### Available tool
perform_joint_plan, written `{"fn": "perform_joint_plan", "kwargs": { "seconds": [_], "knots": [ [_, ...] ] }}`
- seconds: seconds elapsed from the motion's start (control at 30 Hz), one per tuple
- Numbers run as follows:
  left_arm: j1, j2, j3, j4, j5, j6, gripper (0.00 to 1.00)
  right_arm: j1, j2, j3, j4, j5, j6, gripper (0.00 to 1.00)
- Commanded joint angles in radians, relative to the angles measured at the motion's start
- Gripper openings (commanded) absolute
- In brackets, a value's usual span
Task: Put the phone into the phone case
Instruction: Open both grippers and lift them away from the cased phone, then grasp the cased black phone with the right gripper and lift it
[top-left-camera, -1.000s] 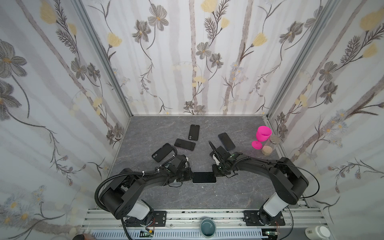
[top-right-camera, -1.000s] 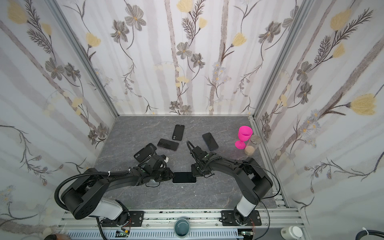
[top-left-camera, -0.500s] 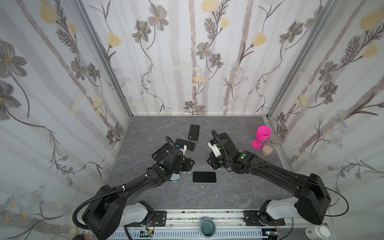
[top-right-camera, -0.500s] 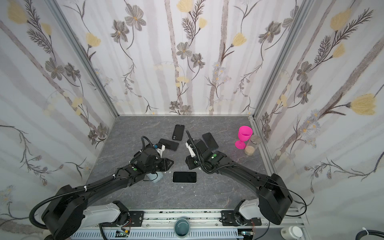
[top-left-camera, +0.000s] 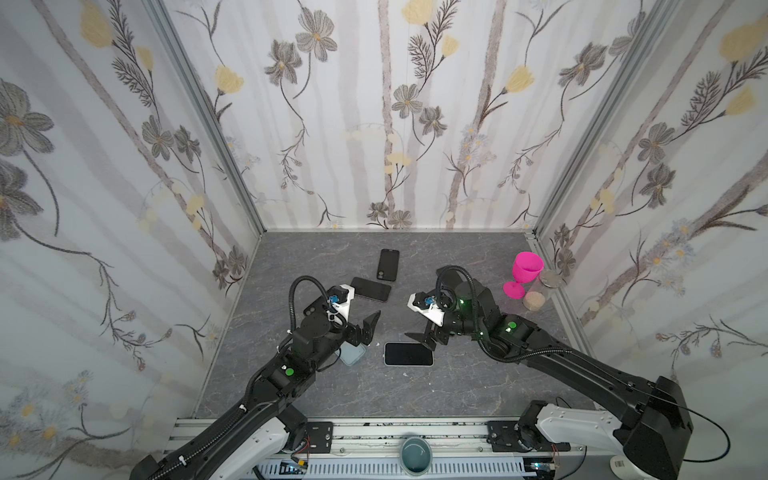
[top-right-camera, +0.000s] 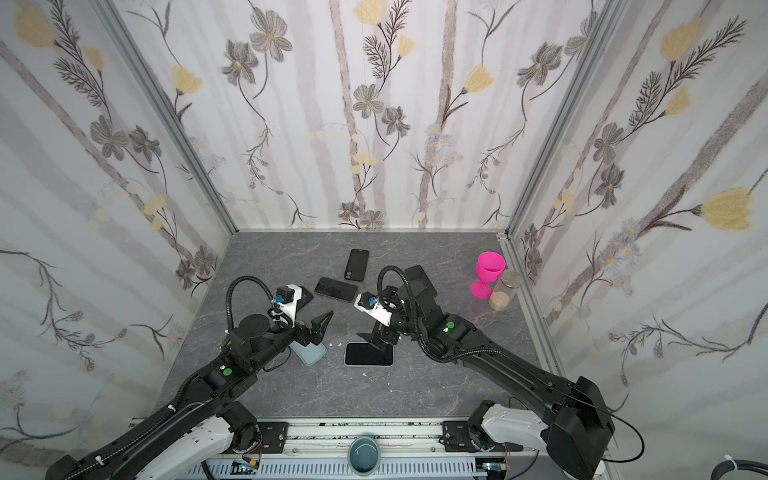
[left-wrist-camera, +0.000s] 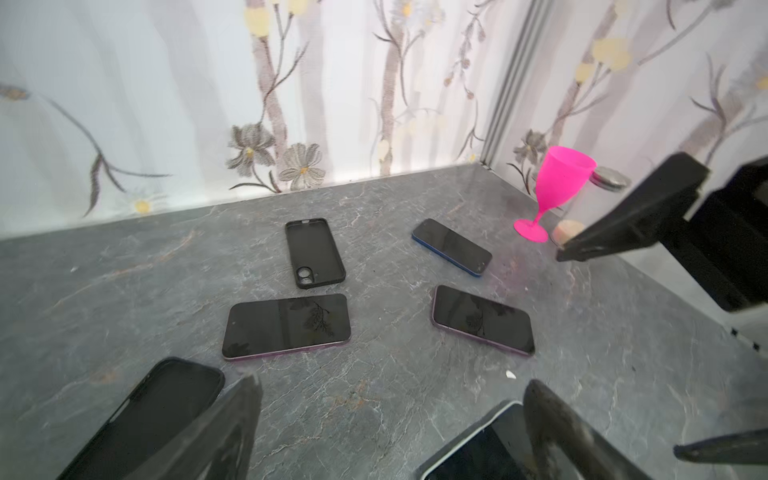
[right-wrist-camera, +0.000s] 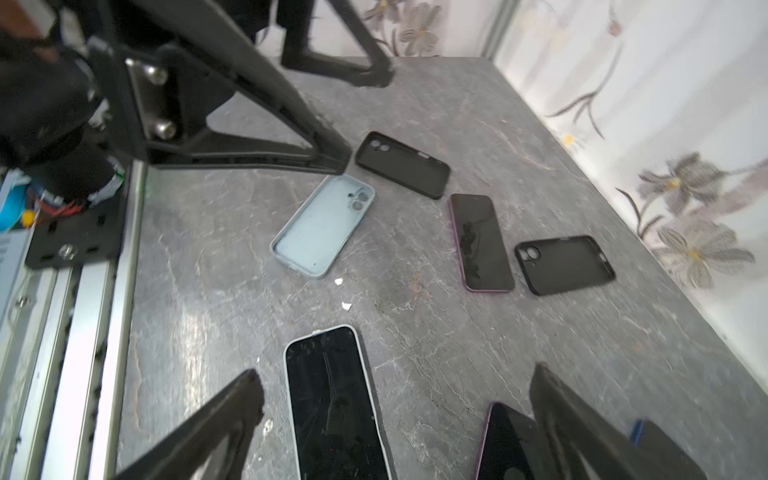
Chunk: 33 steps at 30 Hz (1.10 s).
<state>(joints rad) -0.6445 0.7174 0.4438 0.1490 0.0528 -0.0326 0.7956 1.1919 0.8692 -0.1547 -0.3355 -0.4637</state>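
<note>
Plainly, blue case (right-wrist-camera: 324, 226) lies empty.

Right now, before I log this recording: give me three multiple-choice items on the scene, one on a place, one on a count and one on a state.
1. Where does the pink plastic goblet stand?
A. Against the left wall
B. Beside the clear glass jar, by the right wall
C. Between the two grippers

2. How many empty phone cases show in the right wrist view?
A. One
B. Five
C. Three

3. How are the left gripper and the right gripper?
A. Both open, holding nothing
B. Left shut on a case
C. Right shut on a phone

Answers:
1 B: in both top views the goblet's foot is next to the jar.
2 C: there is one light blue phone case and two black cases.
3 A: each wrist view shows the jaws spread wide, gripping nothing.
</note>
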Motion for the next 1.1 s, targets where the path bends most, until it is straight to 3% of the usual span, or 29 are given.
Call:
{"fn": "perform_joint_plan", "kwargs": {
  "seconds": [0.0, 0.2, 0.53, 0.8, 1.07],
  "knots": [
    [-0.001, -0.034, -0.028, -0.027, 0.161, 0.217, 1.0, 0.001, 0.04, 0.013, -0.061, -0.094, -0.205, 1.0],
    [-0.007, -0.107, -0.12, -0.067, 0.243, 0.383, 1.0, 0.004, 0.195, 0.076, -0.204, -0.04, -0.268, 1.0],
    [-0.026, -0.139, -0.201, -0.002, 0.188, 0.41, 1.0, 0.017, 0.578, 0.297, -0.448, 0.066, -0.179, 1.0],
    [-0.03, -0.109, -0.207, 0.019, 0.204, 0.405, 1.0, 0.058, 0.624, 0.275, -0.419, 0.072, -0.162, 1.0],
    [-0.03, -0.099, -0.213, 0.041, 0.192, 0.416, 1.0, 0.078, 0.635, 0.244, -0.394, 0.102, -0.148, 0.92]
  ]
}}
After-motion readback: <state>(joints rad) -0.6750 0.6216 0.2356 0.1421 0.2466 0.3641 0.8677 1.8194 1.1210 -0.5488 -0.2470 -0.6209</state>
